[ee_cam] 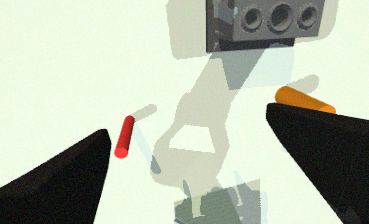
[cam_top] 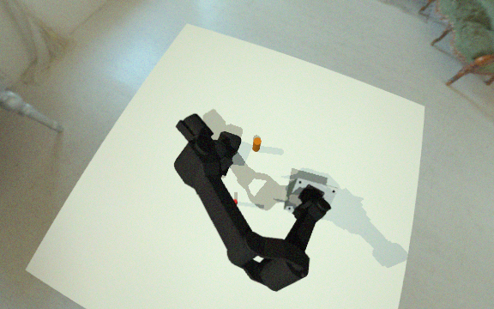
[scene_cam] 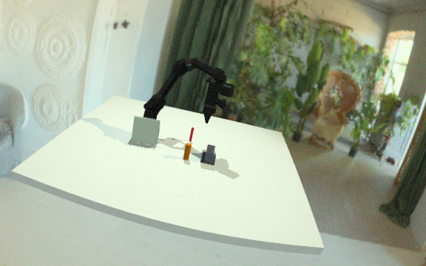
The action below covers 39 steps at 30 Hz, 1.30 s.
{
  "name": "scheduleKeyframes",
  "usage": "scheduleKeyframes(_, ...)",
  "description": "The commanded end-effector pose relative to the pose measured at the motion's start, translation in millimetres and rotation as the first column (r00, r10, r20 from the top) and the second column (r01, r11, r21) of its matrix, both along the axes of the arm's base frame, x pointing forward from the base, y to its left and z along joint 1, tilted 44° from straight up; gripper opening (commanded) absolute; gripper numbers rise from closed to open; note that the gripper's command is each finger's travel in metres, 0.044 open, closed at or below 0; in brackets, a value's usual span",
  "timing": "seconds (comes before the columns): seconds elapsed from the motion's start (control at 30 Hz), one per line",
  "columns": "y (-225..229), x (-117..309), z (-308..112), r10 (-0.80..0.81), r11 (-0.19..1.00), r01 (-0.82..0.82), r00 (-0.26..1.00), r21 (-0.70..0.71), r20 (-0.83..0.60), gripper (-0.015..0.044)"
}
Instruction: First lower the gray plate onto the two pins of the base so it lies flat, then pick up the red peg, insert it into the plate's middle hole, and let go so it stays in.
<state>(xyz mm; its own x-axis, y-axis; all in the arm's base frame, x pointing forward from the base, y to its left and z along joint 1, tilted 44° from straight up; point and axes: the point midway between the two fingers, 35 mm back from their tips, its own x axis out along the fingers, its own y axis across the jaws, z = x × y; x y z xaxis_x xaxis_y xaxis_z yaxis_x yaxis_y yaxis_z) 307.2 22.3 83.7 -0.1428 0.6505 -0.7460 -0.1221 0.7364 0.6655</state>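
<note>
The fingers (scene_cam: 207,117) stood wide apart with nothing between them, above the counter (cam_top: 324,107) (scene_cam: 161,192) (ee_cam: 50,60). In the wrist view, the red peg (cam_top: 235,201) (scene_cam: 191,134) (ee_cam: 125,136) stood upright just beside the left-hand tip; an orange cylinder (cam_top: 256,144) (scene_cam: 187,151) (ee_cam: 304,99) showed partly behind the right-hand one. Farther out, a dark gray block with three holes (scene_cam: 208,155) (ee_cam: 265,25) sat beyond both. A pale upright panel (scene_cam: 146,131) stood well apart, near the arm's foot.
</note>
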Motion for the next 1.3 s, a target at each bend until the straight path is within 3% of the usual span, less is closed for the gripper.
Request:
scheduleKeyframes(0.0,33.3,-54.5,29.3,-0.539,0.841,0.490,0.711,-0.230,-0.453,0.0440)
scheduleKeyframes(0.27,43.2,-74.6,36.8,-0.719,0.674,0.614,0.415,-0.411,-0.558,0.0440)
scheduleKeyframes(0.8,43.2,-74.6,36.8,-0.719,0.674,0.614,0.415,-0.411,-0.558,0.0440)
scheduleKeyframes(1.27,77.0,-81.6,0.7,-0.718,0.674,0.614,0.415,-0.409,-0.559,0.0440)
